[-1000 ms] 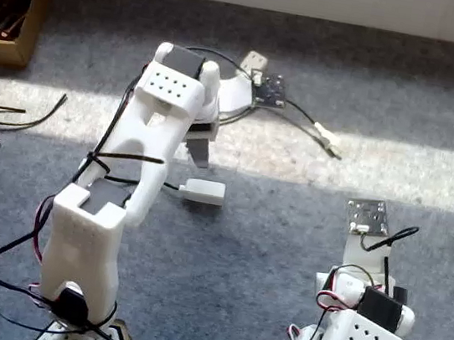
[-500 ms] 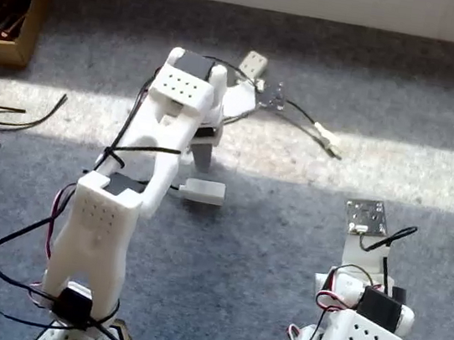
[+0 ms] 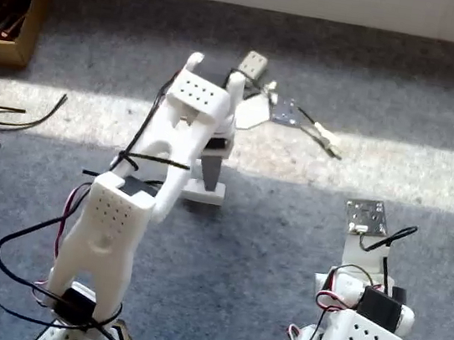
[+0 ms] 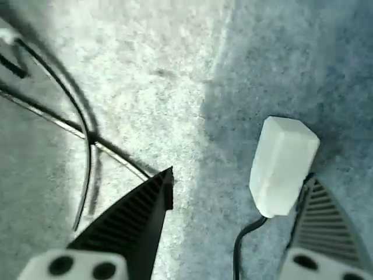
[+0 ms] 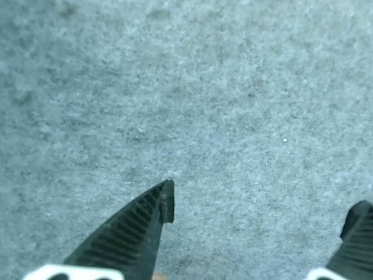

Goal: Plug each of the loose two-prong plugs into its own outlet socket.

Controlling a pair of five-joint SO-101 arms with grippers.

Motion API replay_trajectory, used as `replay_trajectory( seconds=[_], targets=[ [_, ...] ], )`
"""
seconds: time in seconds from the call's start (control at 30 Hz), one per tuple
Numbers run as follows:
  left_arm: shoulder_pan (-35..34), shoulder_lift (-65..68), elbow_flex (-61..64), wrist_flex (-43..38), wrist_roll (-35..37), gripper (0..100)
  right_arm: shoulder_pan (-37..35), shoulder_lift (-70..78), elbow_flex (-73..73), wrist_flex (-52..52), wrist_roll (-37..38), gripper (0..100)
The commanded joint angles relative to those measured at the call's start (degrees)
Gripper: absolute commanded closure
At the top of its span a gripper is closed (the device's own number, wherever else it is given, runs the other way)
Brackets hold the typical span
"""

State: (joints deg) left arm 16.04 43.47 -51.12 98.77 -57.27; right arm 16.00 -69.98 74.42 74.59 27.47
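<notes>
A white outlet socket block lies on the grey carpet with a black cord, and my left gripper stands right over it. In the left wrist view the socket sits between the open jaws, close against one ribbed finger and well apart from the other. A second small white outlet socket lies farther back, and a thin cable with a pale connector trails to its right. My right gripper is open over bare carpet, with nothing between its fingers.
A cardboard box with wires sits at the far left. Loose black wires lie on the carpet to the left. A black cable runs past the left gripper. The right arm's body stands at the near right.
The left arm has swung to the right and its gripper has come down over the white socket, now partly covering it. The right arm has not moved.
</notes>
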Motion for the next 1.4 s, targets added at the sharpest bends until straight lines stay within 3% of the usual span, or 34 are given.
replay_trajectory(
  seconds=[0.0,0.1,0.3,0.43,0.87,1.07,1.37],
  targets=[
    [-0.04,-7.96,-4.79,0.79,0.35,66,-0.57,0.4,-0.22,-0.13,0.7,56.6],
    [-1.19,-6.9,-2.86,0.35,0.35,66,-0.57,0.4,-0.22,-0.13,0.7,56.6],
    [-6.99,4.0,-0.92,-10.37,0.44,66,-0.57,0.4,-0.22,0.04,0.7,56.6],
    [-7.16,5.49,-1.71,-11.34,0.44,66,-0.57,0.4,-0.22,0.04,0.7,56.6],
    [-1.54,5.58,-1.36,0.79,0.53,66,-0.57,0.4,-0.22,-0.04,0.7,56.6],
    [0.31,5.23,8.31,0.79,1.49,66,-0.57,0.4,-0.22,-0.13,0.7,56.6],
    [0.66,-5.05,9.1,0.97,1.67,66,-0.57,0.4,-0.22,-0.13,0.7,56.6]
  ],
)
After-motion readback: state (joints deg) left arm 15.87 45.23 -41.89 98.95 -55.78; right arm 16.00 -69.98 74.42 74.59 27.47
